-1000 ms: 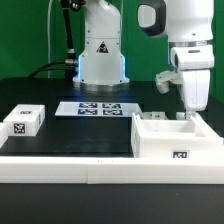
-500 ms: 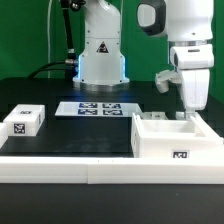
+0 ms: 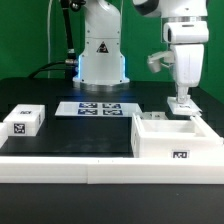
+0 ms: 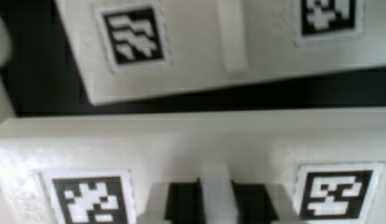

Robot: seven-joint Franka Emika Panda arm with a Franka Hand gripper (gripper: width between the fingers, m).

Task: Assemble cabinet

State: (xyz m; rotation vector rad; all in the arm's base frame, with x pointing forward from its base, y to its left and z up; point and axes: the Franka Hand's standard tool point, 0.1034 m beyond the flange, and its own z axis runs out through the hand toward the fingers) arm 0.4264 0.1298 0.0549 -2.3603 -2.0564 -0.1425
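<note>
The arm stands on the right of the scene, and its pincer [image 3: 181, 103] hangs behind the far right part of the cabinet body [image 3: 160, 145], clear of its rim and not touching it. The cabinet body is an open white box. It rests on the dark desk [image 3: 70, 140] at the near right, with its open side up and one marker tag on its near wall.

In the wrist view the pincer [image 4: 218, 203] is narrow. Its two dark fingers [image 4: 181, 205] are drawn close together, with only a thin pale strip between them, and this strip is the raised ridge of the tagged white panel beneath, held between them. Right beneath the fingers lies a white surface [image 4: 190, 150] with a tag on either side of them. Beyond a dark gap lies a white tagged panel [image 4: 190, 60], set at a slant to the first. The blur does not let me tell which part this panel is.

A small white block [image 3: 22, 122] with a tag on top sits at the near left of the desk, well apart from the pincer and from the cabinet body. The marker board [image 3: 100, 108] lies flat near the middle, farther back, just in front of the robot base [image 3: 101, 55]. A white rail [image 3: 90, 170] runs along the near edge of the desk, and the cabinet body stands just behind its right end.
</note>
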